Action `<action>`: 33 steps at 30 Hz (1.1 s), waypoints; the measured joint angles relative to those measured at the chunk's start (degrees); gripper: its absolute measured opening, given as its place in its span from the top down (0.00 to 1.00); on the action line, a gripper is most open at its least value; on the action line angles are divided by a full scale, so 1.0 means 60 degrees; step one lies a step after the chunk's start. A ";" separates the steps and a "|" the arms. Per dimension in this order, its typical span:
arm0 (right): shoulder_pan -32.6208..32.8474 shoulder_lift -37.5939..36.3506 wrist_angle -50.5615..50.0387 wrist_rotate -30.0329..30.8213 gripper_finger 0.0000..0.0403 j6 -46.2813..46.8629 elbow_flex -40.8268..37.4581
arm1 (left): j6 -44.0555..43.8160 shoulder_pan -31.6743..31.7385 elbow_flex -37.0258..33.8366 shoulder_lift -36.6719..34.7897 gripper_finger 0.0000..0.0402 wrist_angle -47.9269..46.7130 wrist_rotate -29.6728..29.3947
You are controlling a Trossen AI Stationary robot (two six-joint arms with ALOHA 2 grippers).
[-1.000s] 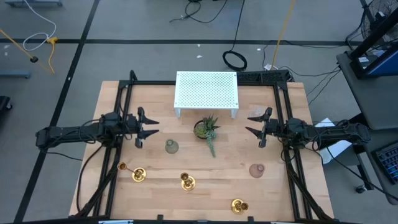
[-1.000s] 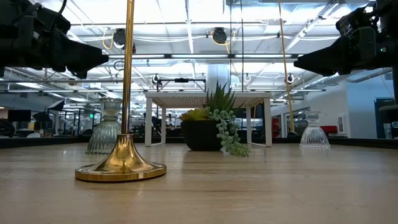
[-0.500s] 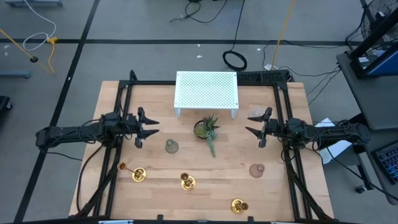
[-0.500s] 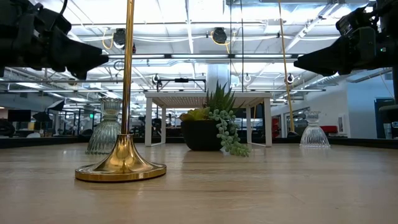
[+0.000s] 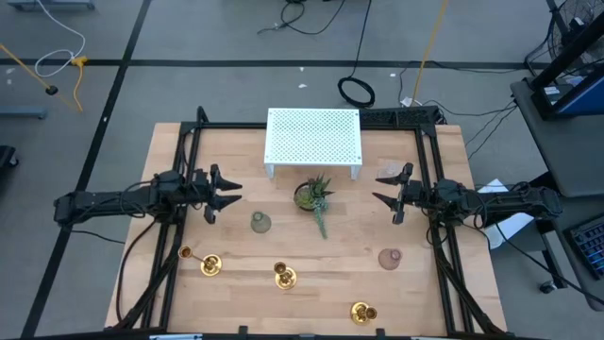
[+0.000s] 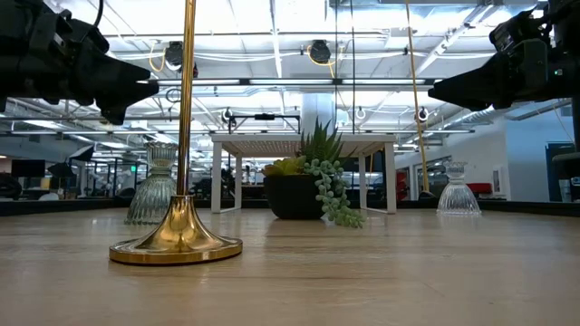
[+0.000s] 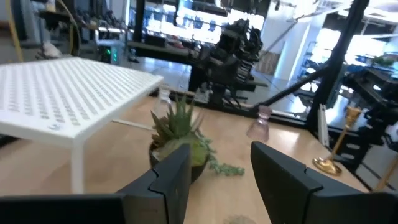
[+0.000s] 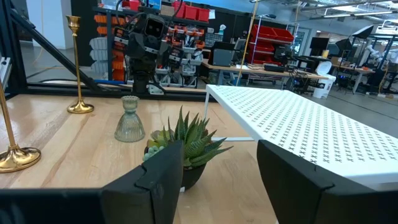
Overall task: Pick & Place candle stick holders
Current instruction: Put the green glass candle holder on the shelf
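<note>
Both grippers hang with fingers apart, empty, above the table (image 5: pixel 415 283).
Left gripper (image 5: pixel 221 194) and right gripper (image 5: pixel 390 195) face each other across the potted plant (image 5: pixel 312 195). Three gold candle stick holders stand upright, stems vertical, along the near edge: first (image 5: pixel 209 265) at left, second (image 5: pixel 284 277) in the middle, third (image 5: pixel 360 311) at right. Two glass holders, one greenish (image 5: pixel 260 223), one pinkish (image 5: pixel 389 257), stand well apart between them and the white perforated stand (image 5: pixel 313 139).

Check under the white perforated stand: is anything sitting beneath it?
In the low view, only open space shows between the legs of the white stand; the potted plant in front hides part of it. From above, its top covers everything beneath.
</note>
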 joint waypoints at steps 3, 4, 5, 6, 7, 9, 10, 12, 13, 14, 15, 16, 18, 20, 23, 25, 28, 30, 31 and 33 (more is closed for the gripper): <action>0.0001 0.0000 0.0043 -0.0004 0.51 0.0000 0.0000 | -0.0043 -0.0196 -0.0002 0.0212 0.57 0.0419 0.0005; 0.0000 0.0000 0.0047 -0.0004 0.51 0.0000 -0.0001 | -0.0073 -0.0284 -0.0002 0.0302 0.57 0.0568 0.0002; 0.0004 0.0000 0.0108 -0.0002 0.51 -0.0004 -0.0001 | -0.0141 -0.0364 -0.0002 0.0410 0.57 0.0662 0.0002; 0.0002 0.0004 0.0256 -0.0004 0.51 -0.0009 -0.0002 | -0.0206 -0.0452 -0.0002 0.0520 0.57 0.0755 0.0003; 0.0004 0.0004 0.0478 -0.0002 0.51 -0.0053 -0.0001 | -0.0218 -0.0541 -0.0002 0.0656 0.57 0.0890 -0.0003; 0.0000 0.0000 0.0975 0.0000 0.51 -0.0364 -0.0004 | -0.0218 -0.0715 -0.0002 0.0993 0.57 0.1085 -0.0050; 0.0004 0.0000 0.1197 0.0000 0.51 -0.0580 -0.0004 | -0.0220 -0.0803 -0.0002 0.1182 0.57 0.1084 -0.0159; 0.0004 0.0000 0.1646 0.0000 0.51 -0.0916 -0.0004 | -0.0299 -0.0992 -0.0002 0.1619 0.57 0.1093 -0.0548; 0.0004 0.0000 0.1845 0.0000 0.51 -0.1029 -0.0004 | -0.0401 -0.1091 -0.0002 0.1854 0.57 0.1097 -0.0767; 0.0004 0.0000 0.1998 0.0000 0.51 -0.1049 -0.0004 | -0.0466 -0.1189 -0.0002 0.2083 0.57 0.1100 -0.0888; 0.0004 0.0000 0.2125 0.0000 0.51 -0.1019 -0.0004 | -0.0466 -0.1305 -0.0002 0.2331 0.57 0.1100 -0.0945; 0.0004 0.0000 0.2215 -0.0003 0.51 -0.0877 -0.0004 | -0.0439 -0.1432 -0.0002 0.2545 0.57 0.1099 -0.0931; 0.0004 0.0000 0.2262 0.0000 0.51 -0.0555 -0.0004 | -0.0215 -0.1679 -0.0002 0.2925 0.57 0.1086 -0.0918; 0.0004 0.0004 0.2259 0.0000 0.51 -0.0339 -0.0004 | 0.0012 -0.1907 -0.0002 0.3208 0.57 0.1127 -0.1068; 0.0004 0.0004 0.2259 0.0000 0.51 -0.0051 -0.0004 | 0.0137 -0.2196 -0.0002 0.3592 0.57 0.1408 -0.1277; 0.0002 0.0002 0.2259 -0.0002 0.51 0.0169 -0.0004 | 0.0186 -0.2346 -0.0002 0.3831 0.56 0.1766 -0.1277; 0.0004 0.0004 0.2257 -0.0001 0.51 0.0248 -0.0004 | 0.0190 -0.2496 -0.0002 0.4215 0.53 0.2045 -0.1280; 0.0001 0.0004 0.2259 0.0000 0.51 0.0248 -0.0003 | 0.0187 -0.2549 -0.0002 0.4457 0.48 0.2044 -0.1452; 0.0004 0.0004 0.2259 0.0000 0.51 0.0248 -0.0004 | 0.0139 -0.2581 -0.0002 0.4600 0.46 0.2048 -0.1611; 0.0000 0.0007 0.2259 0.0000 0.51 0.0293 -0.0004 | 0.0062 -0.2646 -0.0002 0.4878 0.41 0.2048 -0.1913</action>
